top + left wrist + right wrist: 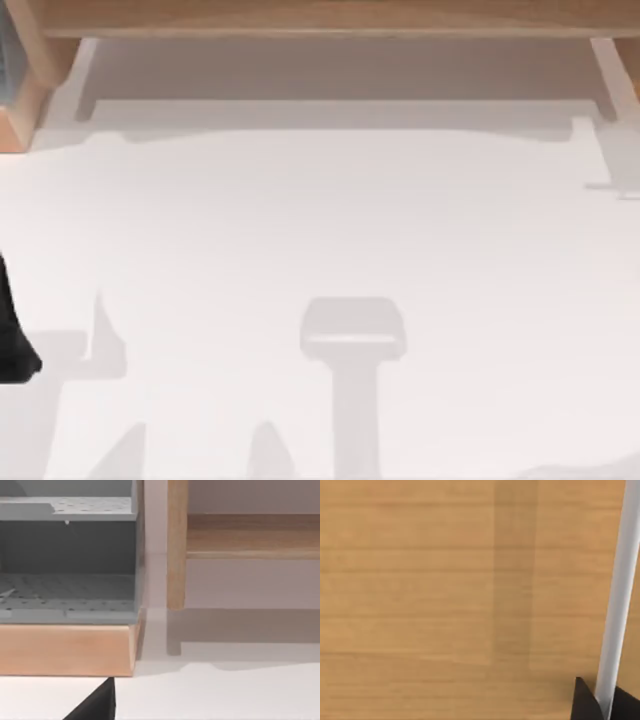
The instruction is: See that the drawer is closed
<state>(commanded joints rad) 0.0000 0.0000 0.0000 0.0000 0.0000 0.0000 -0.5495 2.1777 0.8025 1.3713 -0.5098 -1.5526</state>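
R gripper (604,707) clenched on drawer's white handle (619,595); L gripper state unclear.

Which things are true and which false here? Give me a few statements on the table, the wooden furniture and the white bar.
1. The table is white. True.
2. The grey compartment in the left wrist view has a perforated floor. True.
3. The lip below that compartment is blue metal. False: it is light wood.
4. The right wrist view faces a grey wall. False: it faces a wood panel crossed by a white bar.
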